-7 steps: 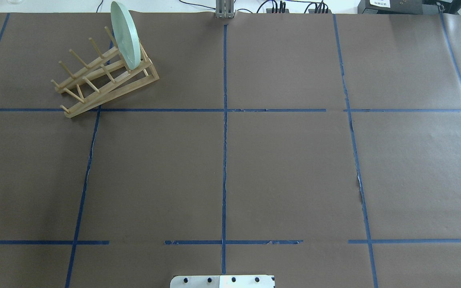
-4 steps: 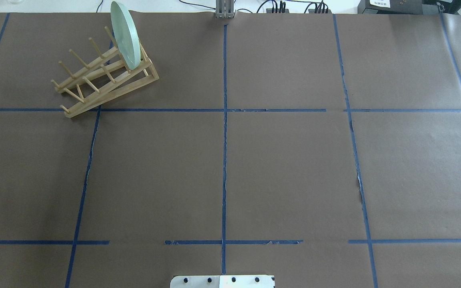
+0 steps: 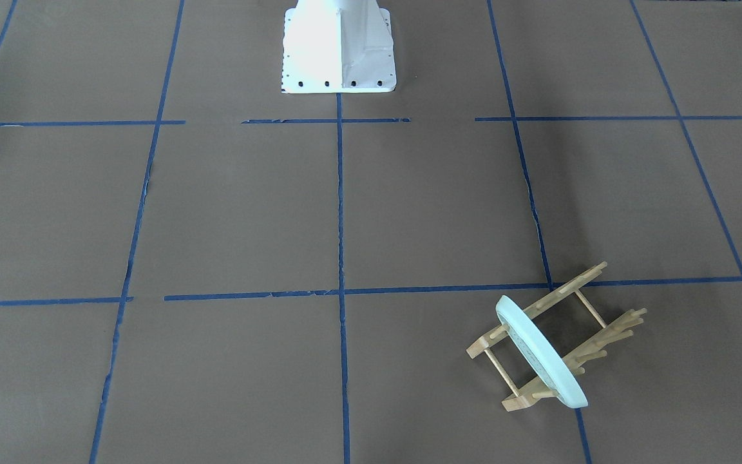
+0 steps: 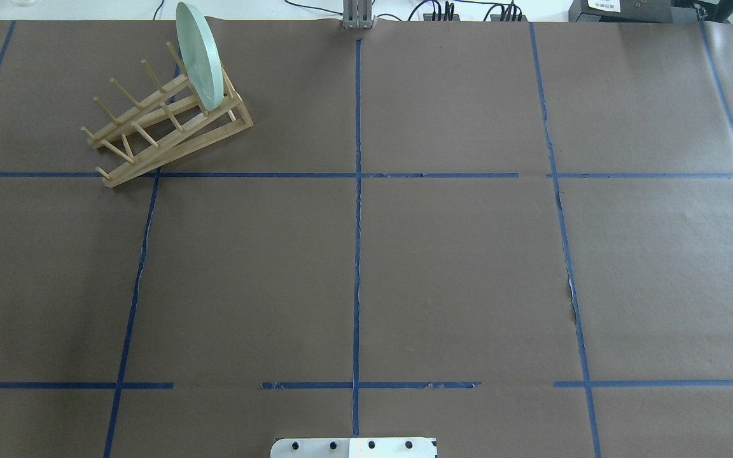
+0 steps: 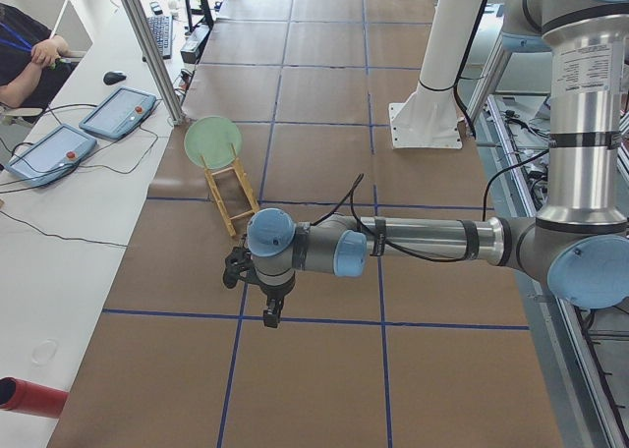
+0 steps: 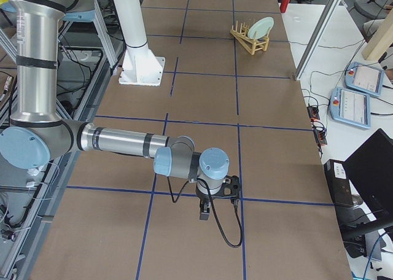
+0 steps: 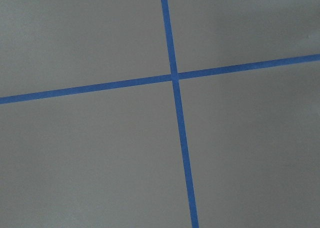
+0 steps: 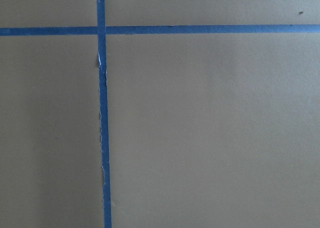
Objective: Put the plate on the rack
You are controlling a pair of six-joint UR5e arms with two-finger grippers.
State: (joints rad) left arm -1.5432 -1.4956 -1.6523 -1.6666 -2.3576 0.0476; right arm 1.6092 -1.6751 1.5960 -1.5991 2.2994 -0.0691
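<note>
The pale mint-green plate stands on edge between the pegs at the right end of the wooden rack, at the table's far left. Both also show in the front view, plate and rack, and in the left side view, plate. My left gripper shows only in the left side view, high over the table, well short of the rack. My right gripper shows only in the right side view, far from the rack. I cannot tell whether either is open. Both wrist views show only brown paper and blue tape.
The robot's white base stands at the table's near middle edge. Brown paper with blue tape lines covers the table. Control tablets and a metal post are on the side table beyond the rack, and a seated person is beside it.
</note>
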